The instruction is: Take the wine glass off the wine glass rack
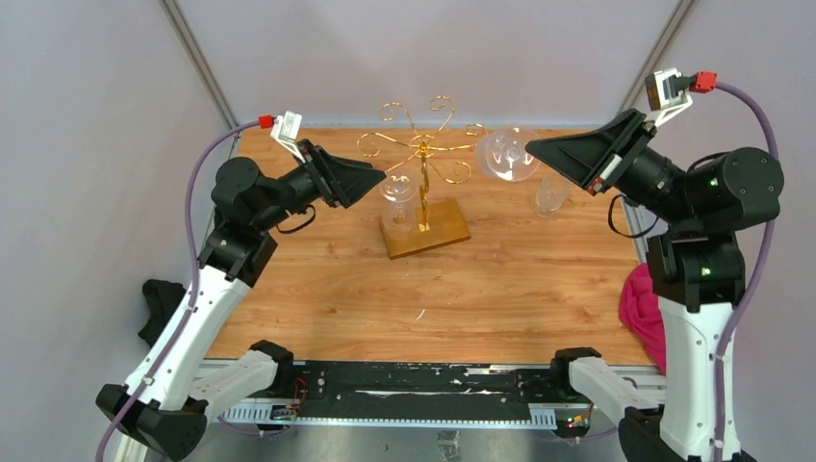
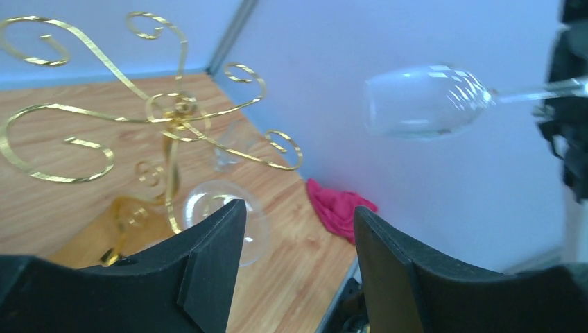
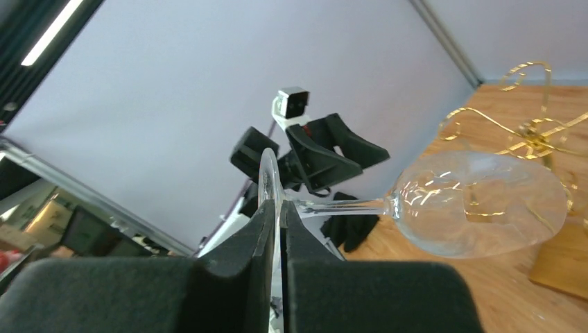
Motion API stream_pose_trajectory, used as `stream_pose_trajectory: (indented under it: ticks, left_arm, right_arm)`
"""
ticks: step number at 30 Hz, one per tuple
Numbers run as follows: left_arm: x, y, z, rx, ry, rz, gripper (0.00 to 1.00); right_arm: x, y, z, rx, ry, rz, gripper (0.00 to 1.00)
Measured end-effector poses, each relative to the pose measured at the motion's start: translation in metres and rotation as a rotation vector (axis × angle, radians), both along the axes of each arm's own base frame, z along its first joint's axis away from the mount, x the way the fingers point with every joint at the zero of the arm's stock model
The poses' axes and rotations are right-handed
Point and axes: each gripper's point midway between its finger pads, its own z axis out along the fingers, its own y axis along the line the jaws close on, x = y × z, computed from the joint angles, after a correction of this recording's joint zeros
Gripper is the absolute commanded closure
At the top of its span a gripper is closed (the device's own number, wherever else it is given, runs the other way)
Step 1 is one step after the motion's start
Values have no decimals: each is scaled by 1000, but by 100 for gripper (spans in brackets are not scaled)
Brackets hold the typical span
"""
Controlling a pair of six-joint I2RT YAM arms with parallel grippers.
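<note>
The right gripper (image 3: 281, 208) is clamped on the foot of the wine glass (image 3: 478, 208), which hangs in the air just right of the wine glass rack (image 1: 423, 183), clear of its arms. Its stem lies about level, with the bowl pointing toward the rack. The left gripper (image 2: 299, 208), jaws apart, hovers beside a second glass (image 1: 397, 190).

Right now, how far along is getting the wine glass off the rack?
Done: one wine glass is clear of the rack, held sideways in the air by the right gripper, shut on its foot. In hand: the left gripper sits open facing a second glass by the rack's pole. Left: hanging the held glass upside down on the rack's arms.
</note>
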Motion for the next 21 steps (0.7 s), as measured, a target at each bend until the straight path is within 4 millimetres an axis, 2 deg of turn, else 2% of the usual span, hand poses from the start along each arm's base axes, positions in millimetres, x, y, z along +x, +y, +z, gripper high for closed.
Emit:
stream_pose_trajectory:
  ticks: [4,9,12,14,17,19,21]
  left_arm:
    - [-17,-14,14,-89,-105,-136,38]
    - [-55,-18,56,-257,-317,-312,49]
    - [-75,-17,78,-353,-426,-419,49]
    - [-81,-16,86,-415,-470,-485,48]
    - [-72,-13,82,-455,-455,-512,47]
    - [-62,-10,75,-470,-424,-510,46]
    - [-60,-7,74,-478,-419,-511,45]
  right_arm:
    - [9,9,18,67,-21,95,100]
    - [26,30,22,110,8,203,100]
    - [23,49,22,124,20,293,100]
    - [17,58,24,131,11,339,100]
    - [9,60,32,139,-22,360,100]
    - [1,58,44,149,-66,364,100]
    - [-8,57,53,157,-102,374,100]
